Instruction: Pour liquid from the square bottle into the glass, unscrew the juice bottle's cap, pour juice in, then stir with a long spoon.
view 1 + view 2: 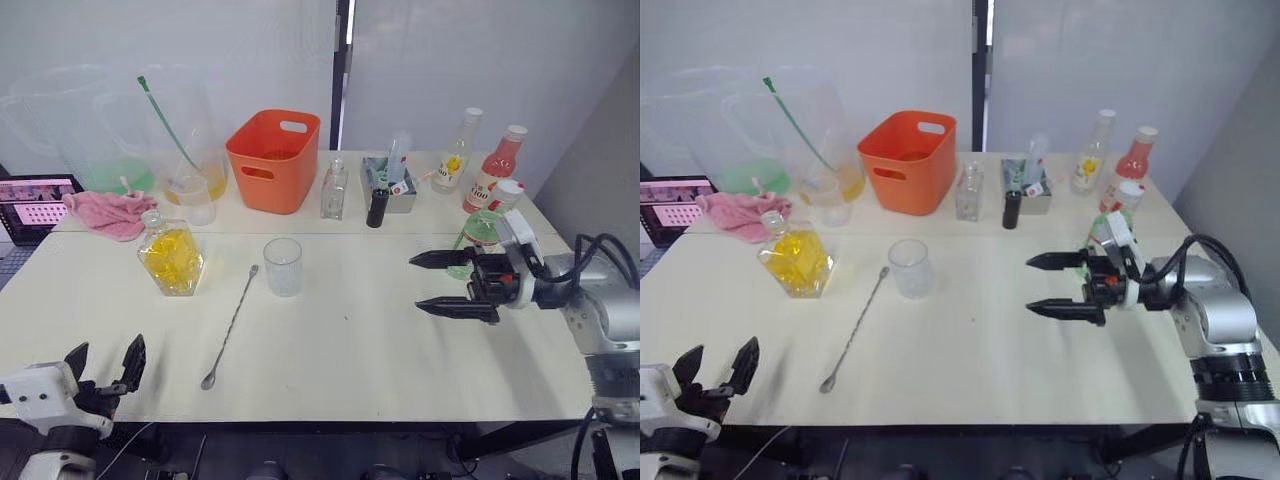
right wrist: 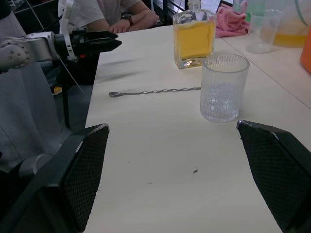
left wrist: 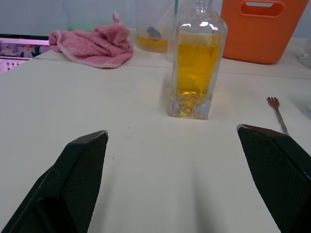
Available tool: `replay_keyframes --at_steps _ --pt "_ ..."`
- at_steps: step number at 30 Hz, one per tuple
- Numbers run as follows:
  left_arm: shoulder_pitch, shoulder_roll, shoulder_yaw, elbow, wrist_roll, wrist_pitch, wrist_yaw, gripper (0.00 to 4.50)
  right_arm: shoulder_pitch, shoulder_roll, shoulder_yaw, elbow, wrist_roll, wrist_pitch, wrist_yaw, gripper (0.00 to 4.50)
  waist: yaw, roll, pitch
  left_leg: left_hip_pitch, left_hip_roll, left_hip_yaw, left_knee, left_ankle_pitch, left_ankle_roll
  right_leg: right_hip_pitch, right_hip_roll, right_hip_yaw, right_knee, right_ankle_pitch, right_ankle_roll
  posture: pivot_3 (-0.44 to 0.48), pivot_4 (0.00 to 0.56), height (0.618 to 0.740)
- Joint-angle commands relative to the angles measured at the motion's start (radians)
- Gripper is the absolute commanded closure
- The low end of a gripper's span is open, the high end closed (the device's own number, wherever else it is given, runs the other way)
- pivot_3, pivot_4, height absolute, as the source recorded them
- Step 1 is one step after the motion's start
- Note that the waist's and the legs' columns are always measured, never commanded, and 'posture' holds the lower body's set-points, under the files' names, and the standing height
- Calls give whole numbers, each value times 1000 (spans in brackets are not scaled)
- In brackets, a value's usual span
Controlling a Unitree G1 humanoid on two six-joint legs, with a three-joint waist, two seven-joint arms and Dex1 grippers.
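head view: first step not started, left gripper (image 1: 105, 363) open and empty at the table's near edge, squat clear square bottle of yellow liquid (image 1: 171, 255) well ahead of it, small clear ribbed glass (image 1: 283, 266) beyond to its right. left wrist view: bottle dead ahead between the spread fingers, so next move is likely a straight reach and side grasp. right wrist view: right gripper (image 2: 175, 170) open and empty, glass just ahead, long twisted silver spoon (image 2: 155, 91) past it.

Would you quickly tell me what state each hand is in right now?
Left hand: open, holding nothing, near the table's front edge.
Right hand: open, holding nothing, above the table.
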Motion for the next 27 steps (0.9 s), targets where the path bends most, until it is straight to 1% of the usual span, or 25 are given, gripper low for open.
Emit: replay_keyframes --at_steps 1,5,7,11,18,27 --pt "-70 39 -2 18 -15 9 33 0 -21 11 -30 -45 25 -7 -19 33 -1 0 0 0 0 0 0 0 0 0 0 0 0 0 0 0 150 740" --pt "-169 113 -33 69 22 50 57 0 -15 29 -44 -62 8 -27 -67 33 -3 0 0 0 0 0 0 0 0 0 1 0 1 0 0 0 150 740" --pt "-221 159 -62 122 47 71 49 0 1 33 -48 -98 11 -23 -94 33 -3 0 0 0 0 0 0 0 0 0 1 0 1 0 0 0 150 740" --pt "-340 215 -102 208 67 102 56 0 45 34 -63 -169 15 -7 -155 33 -3 0 0 0 0 -1 0 0 0 -1 1 0 1 0 0 0 150 740" --pt "-467 249 -136 332 104 99 65 0 119 6 -56 -259 1 14 -218 33 -4 0 0 -1 0 -1 0 0 0 -2 1 0 1 0 0 0 150 740" --pt "-618 270 -164 507 123 84 48 0 146 0 -55 -320 7 33 -279 33 -4 0 0 -1 0 -1 0 0 0 -2 1 0 2 0 0 0 150 740"
